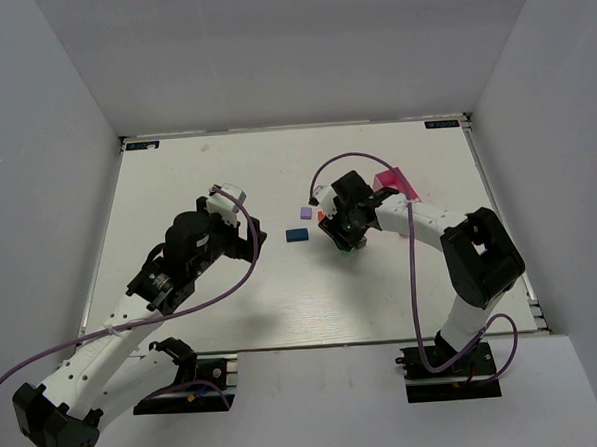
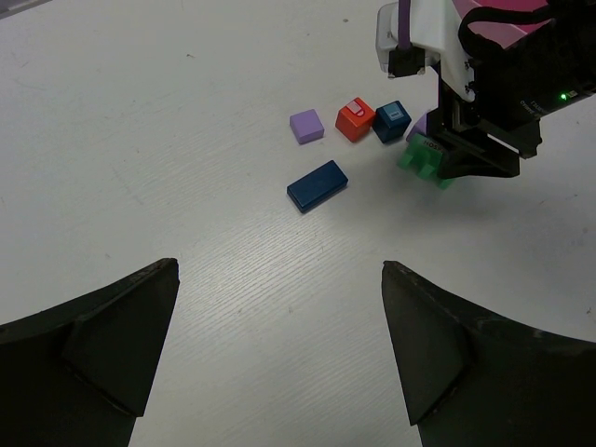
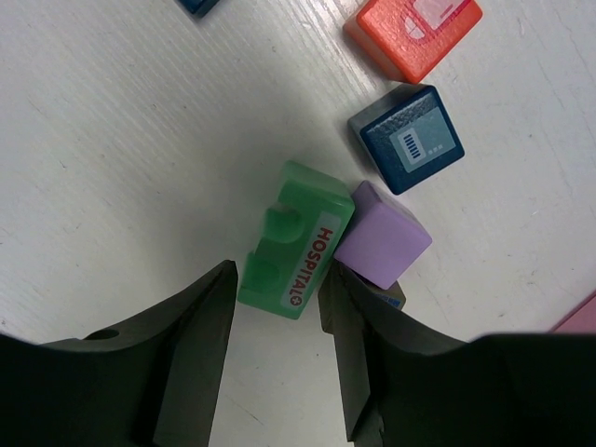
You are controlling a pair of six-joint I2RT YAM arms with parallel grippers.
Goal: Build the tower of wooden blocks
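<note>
The wood blocks lie loose in mid-table. In the right wrist view a green "HOSPITAL" block [image 3: 296, 240] lies on the table, with a purple block [image 3: 382, 236] against its right side on top of a darker block [image 3: 399, 296]. A blue cube [image 3: 406, 138] and a red-orange block [image 3: 414, 33] lie beyond. My right gripper [image 3: 277, 270] straddles the green block's near end, jaws narrowly open with a sliver of gap on the left. My left gripper [image 2: 279, 267] is wide open and empty, well short of a dark blue flat block [image 2: 317, 184] and a second purple block [image 2: 306, 125].
A pink tray [image 1: 395, 183] stands just behind the right gripper [image 1: 344, 239]. The left gripper [image 1: 227, 202] hovers left of the blocks. White walls enclose the table on three sides.
</note>
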